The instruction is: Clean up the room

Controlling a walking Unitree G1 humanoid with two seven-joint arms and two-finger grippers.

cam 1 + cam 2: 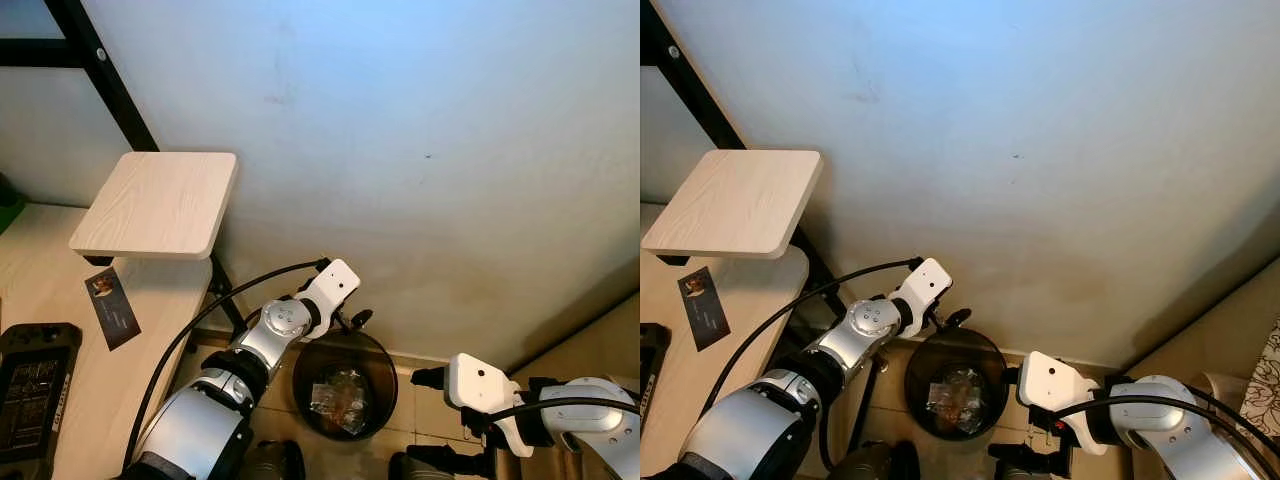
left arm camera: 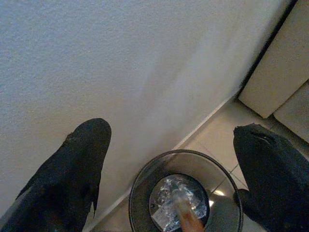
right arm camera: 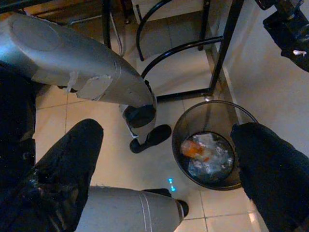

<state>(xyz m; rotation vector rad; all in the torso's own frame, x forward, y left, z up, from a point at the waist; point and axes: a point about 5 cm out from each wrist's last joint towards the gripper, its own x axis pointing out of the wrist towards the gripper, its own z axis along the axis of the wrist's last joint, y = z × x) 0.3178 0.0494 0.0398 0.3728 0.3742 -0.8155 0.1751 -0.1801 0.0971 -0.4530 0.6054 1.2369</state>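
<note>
At lower centre of the head view, the left gripper (image 2: 171, 159) hangs wide open and empty above the black mesh bin (image 1: 345, 385) — crumpled wrappers lie inside. The right gripper (image 3: 166, 159), fingers also spread and empty, waits at lower right.

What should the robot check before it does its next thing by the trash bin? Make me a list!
1. Left claw empty and open: ok, the fingers stand wide apart with nothing between them.
2. Right claw empty and open: ok.
3. Trash landed inside the bin: ok, crinkly wrappers lie at the bottom.
4. Bin upright on the floor by the wall: ok.
5. Bin has room for more: ok, it looks mostly empty.
6. More things to tidy: not ok, a dark card and a black device lie on the wooden desk.
</note>
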